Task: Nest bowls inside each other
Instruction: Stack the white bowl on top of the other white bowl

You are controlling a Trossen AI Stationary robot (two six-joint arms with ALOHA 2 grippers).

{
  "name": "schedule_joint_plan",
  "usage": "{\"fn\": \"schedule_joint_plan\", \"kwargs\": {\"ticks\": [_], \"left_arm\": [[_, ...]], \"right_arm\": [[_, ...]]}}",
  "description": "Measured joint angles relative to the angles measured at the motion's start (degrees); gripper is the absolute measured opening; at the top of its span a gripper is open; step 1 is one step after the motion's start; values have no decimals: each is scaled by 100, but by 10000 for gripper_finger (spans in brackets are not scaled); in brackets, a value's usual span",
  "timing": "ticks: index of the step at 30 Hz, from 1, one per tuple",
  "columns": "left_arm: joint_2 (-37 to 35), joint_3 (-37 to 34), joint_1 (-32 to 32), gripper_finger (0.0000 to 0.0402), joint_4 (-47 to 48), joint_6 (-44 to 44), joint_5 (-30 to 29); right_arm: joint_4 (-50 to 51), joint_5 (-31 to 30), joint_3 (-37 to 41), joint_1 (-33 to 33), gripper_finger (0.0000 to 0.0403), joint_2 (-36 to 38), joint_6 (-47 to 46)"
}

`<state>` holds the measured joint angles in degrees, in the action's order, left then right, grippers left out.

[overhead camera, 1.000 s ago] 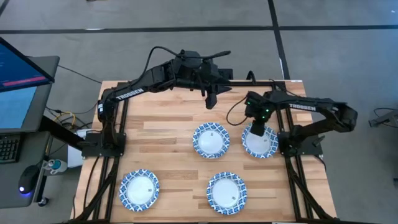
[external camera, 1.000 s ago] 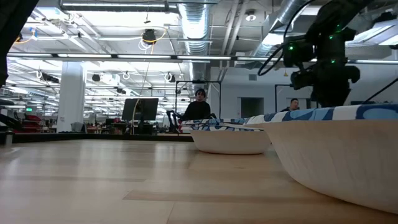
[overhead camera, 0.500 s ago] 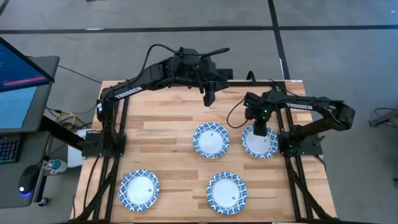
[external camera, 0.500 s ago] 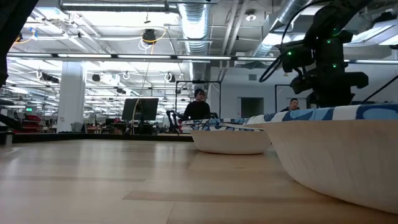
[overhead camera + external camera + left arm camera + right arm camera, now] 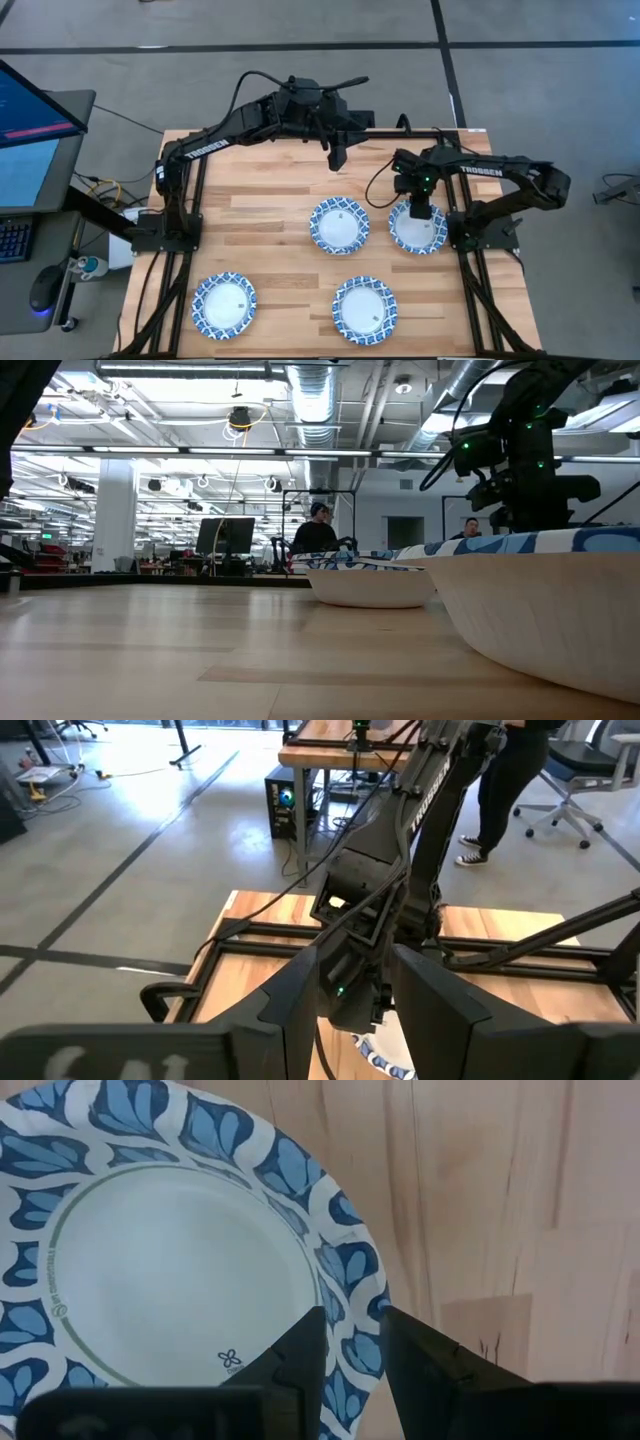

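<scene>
Several alike blue-and-white rimmed bowls sit upright on the wooden table: two in the middle row [image 5: 339, 225] [image 5: 417, 230] and two near the front edge [image 5: 224, 303] [image 5: 364, 310]. My right gripper [image 5: 420, 208] is low over the far rim of the right middle bowl. In the right wrist view its fingers [image 5: 352, 1355] are open a little, and the bowl's rim [image 5: 345, 1280] runs between them. My left gripper [image 5: 335, 158] hangs raised over the far part of the table, open a little [image 5: 355, 990] and holding nothing. My right gripper comes from above, pointing down, with one finger [image 5: 300, 1355] inside the bowl's rim and the other [image 5: 420, 1365] outside it. Whether the fingers touch the rim, I cannot tell. The bowl rests flat on the table.
In the low view the nearest bowl [image 5: 540, 610] fills the right side and another [image 5: 370, 585] sits behind it. Black frame rails run along the table's far edge [image 5: 400, 132] and both sides. People stand in the room beyond. Bare wood lies at the table's left half [image 5: 250, 210].
My right gripper has barely shifted, staying over the right middle bowl's far rim. My left gripper has drawn back slightly toward the far edge. No bowl has moved.
</scene>
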<state>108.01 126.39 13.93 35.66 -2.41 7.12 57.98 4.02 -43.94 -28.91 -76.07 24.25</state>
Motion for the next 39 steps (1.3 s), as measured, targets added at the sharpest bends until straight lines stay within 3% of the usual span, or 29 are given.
{"fn": "schedule_joint_plan", "kwargs": {"ticks": [6,10,24,33,39], "left_arm": [[2,0,-2,116,-4,6,-14],[2,0,-2,116,-39,6,-16],[7,0,-2,116,-59,6,-29],[7,0,-2,116,-34,-113,-27],[7,0,-2,116,-35,-234,-27]], "right_arm": [[-17,-26,0,0,121,-6,297],[-113,-359,0,0,131,-7,474],[-186,-393,0,79,225,-9,139],[-341,-390,201,132,221,-11,127],[-711,-267,419,151,214,-13,-408]]}}
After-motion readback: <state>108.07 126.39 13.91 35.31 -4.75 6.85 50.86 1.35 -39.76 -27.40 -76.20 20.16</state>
